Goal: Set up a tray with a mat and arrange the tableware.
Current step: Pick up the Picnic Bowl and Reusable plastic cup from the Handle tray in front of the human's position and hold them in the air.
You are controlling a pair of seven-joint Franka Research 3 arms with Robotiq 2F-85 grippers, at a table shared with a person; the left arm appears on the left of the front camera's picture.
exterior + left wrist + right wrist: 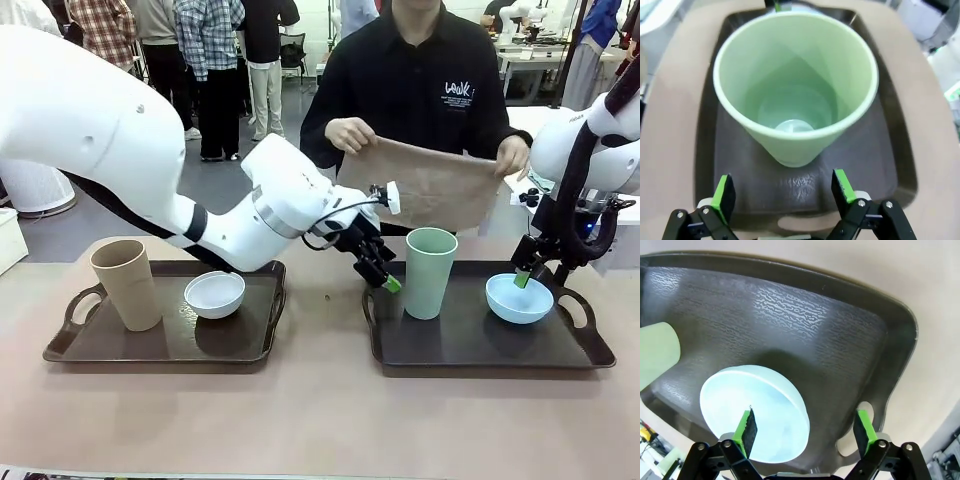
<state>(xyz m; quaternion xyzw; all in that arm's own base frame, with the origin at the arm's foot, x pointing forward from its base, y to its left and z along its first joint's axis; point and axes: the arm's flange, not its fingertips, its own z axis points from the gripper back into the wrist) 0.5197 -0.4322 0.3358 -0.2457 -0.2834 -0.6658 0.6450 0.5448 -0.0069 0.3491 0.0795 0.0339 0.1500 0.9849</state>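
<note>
We're early: left fingers (392,284) spread empty beside the pale green cup (430,272), right fingers (521,277) likewise over the light blue bowl (519,298) near it — mat (430,180) unlaid, held behind the cup.

The pale green cup (795,85) stands squarely ahead of the left fingers (724,192), with only a strip of bare tray (805,187) floor between it and them. One of the right fingers (747,430) hangs over the light blue bowl (765,400), the other over the tray's handle slot. Ahead of them the tray floor lies free. Beyond the cup, at the far side of the table (320,410), a person holds up a brown mat (430,185).
</note>
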